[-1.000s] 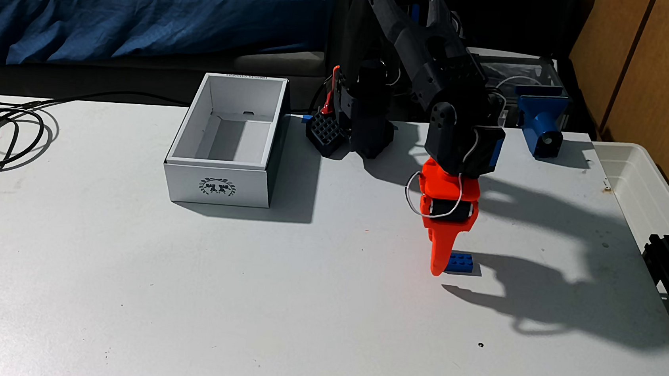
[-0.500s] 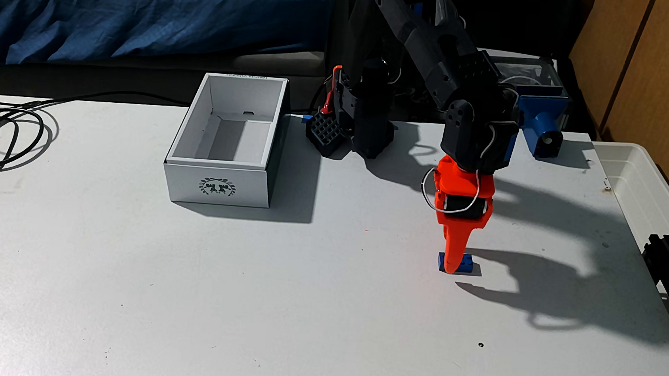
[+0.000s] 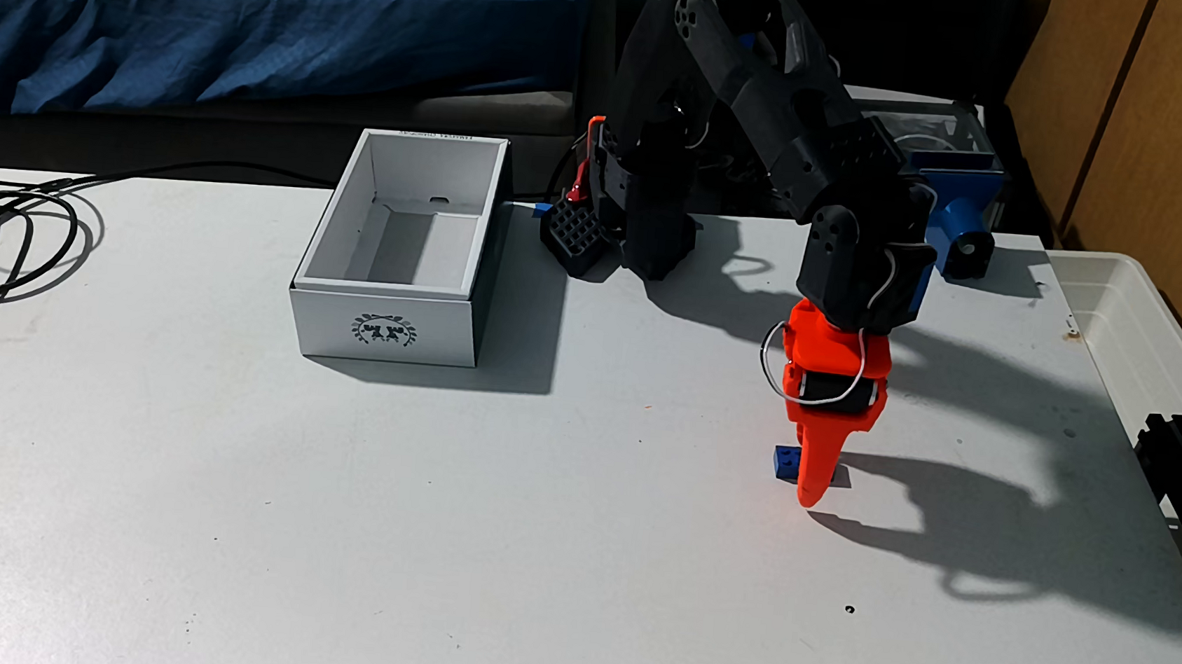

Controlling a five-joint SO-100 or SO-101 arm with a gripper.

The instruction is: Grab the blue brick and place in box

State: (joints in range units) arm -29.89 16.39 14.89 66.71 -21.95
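In the fixed view, the orange plastic two-finger pincer [image 3: 811, 499] at the end of the black jointed arm [image 3: 800, 137] points straight down, its tip at or just above the pale grey bench [image 3: 412, 522]. The fingers are seen edge-on and overlap, so I cannot tell whether they are spread or pressed together. The small bright-blue plastic toy brick with round studs on top [image 3: 787, 465] lies on the bench right at the pincer, partly hidden behind the orange fingers. Its left end sticks out to the left of them, and a sliver of blue shows at their right edge. Whether the fingers straddle or touch the brick cannot be made out.

The white rectangular cardboard box with a dark wreath-like emblem on its front [image 3: 384, 330] stands open-topped well to the left of the pincer and somewhat further back. Its inside looks bare.

A white wire [image 3: 768, 364] loops off the orange body above the fingers. Behind the pincer and to its right, at the far bench edge, sits a blue clamp-like block with a round hole [image 3: 961, 233]. Further right, a translucent white plastic bin [image 3: 1143, 324] runs along the bench's side. Far to the left of the pincer, past the box, black cables [image 3: 4, 235] coil on the bench. The pincer and arm cast a dark shadow [image 3: 996, 524] on the bench to the right of the pincer.
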